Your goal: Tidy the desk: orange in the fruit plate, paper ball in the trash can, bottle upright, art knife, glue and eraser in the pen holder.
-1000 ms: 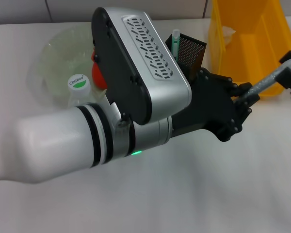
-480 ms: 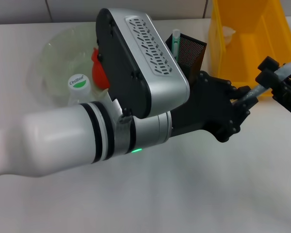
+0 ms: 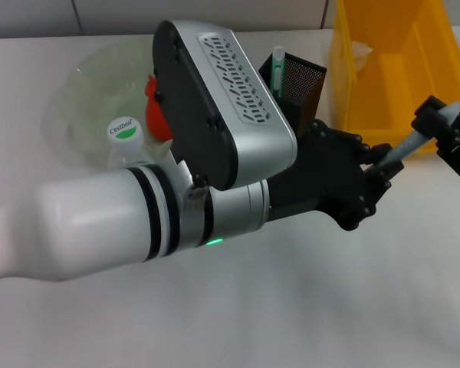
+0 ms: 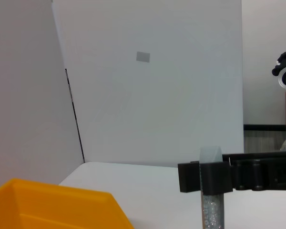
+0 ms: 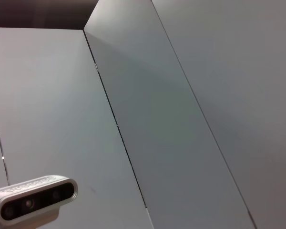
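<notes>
At upper left of the head view, the orange point(image 3: 155, 113) sits in the fruit plate point(image 3: 84, 92), with the bottle point(image 3: 127, 142) upright beside it. Centre frame, the pen holder point(image 3: 299, 80) waits. Toward the right, the left gripper point(image 3: 383, 165) and right gripper point(image 3: 445, 130) both clamp the grey glue point(image 3: 410, 142) stick before the trash can point(image 3: 391, 69), seemingly a handover.

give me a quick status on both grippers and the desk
Left gripper and right gripper both on glue tube, mid-handover. Orange in fruit plate, bottle upright. Left arm blocks much of desk.
</notes>
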